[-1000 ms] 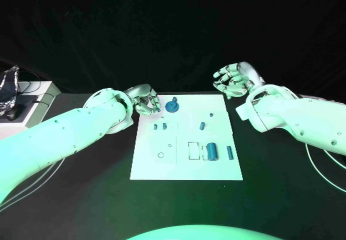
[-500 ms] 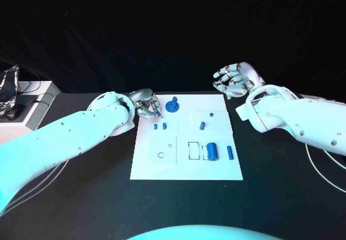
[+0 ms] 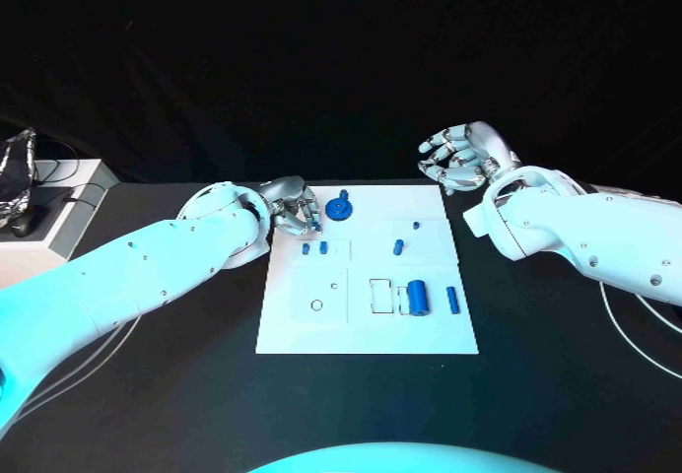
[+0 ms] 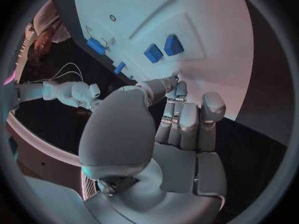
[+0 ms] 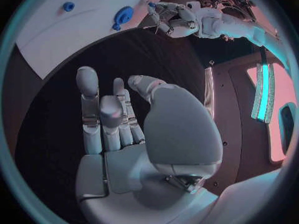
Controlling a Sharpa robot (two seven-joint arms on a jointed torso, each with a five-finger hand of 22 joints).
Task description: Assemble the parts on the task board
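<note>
The white task board lies in the middle of the table. At its far end sits a round blue part, with two small blue parts nearer me. A blue cylinder and a thin blue bar lie on the right side. My left hand hovers over the board's far left corner, thumb and fingertips drawn together near the two small parts. Too small to tell if anything is pinched. My right hand is raised beyond the far right corner, fingers half-curled and empty.
Two more small blue parts lie on the board's far right quarter. A pale stand carrying a shiny device and cables sits off the table's left edge. Black tabletop surrounds the board.
My left hand has slid a little to the right and toward me, over the board's far left corner. The right hand has stayed put.
</note>
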